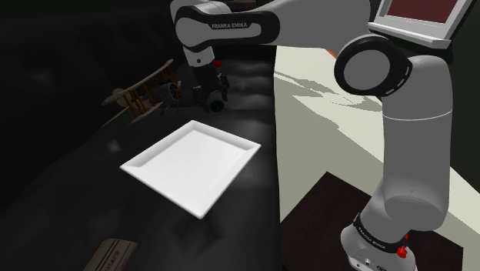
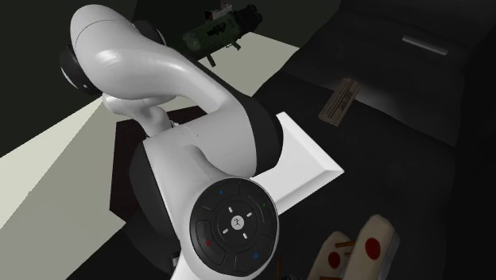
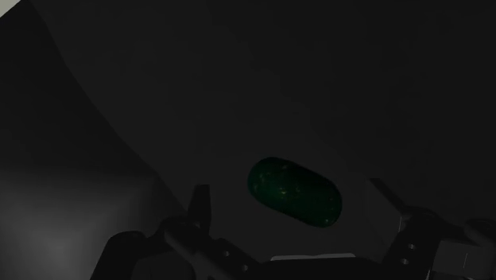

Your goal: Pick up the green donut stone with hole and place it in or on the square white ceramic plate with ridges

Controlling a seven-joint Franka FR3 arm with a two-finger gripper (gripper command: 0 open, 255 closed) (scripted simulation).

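Dark and dimly lit, the tabletop (image 1: pixel 69 192) carries a white square plate (image 1: pixel 192 165) with a raised rim near its middle, a toy biplane (image 1: pixel 142 96) farther back and a small wooden block (image 1: pixel 111 254) at the shoulder view's lower left; a pale floor (image 1: pixel 338 131) lies beyond the edge on that view's right. The arm (image 1: pixel 411 154) rises straight from its dark stand (image 1: pixel 327 204), bends at a round elbow joint high up, and runs level across the top toward the shoulder view's left. There the wrist turns sharply down, so the jaws point at the tabletop just past the plate's far corner, close beside the biplane. In the second exterior view the arm's white links loom in front and cover much of the plate, leaving one corner showing. In the wrist view the jaws stand wide apart, the two black fingers (image 3: pixel 200 208) well clear of each other. The green stone (image 3: pixel 294 191), seen as a dark speckled oval whose hole I cannot make out, lies on the tabletop in the gap between the fingers, touched by neither and off the plate.
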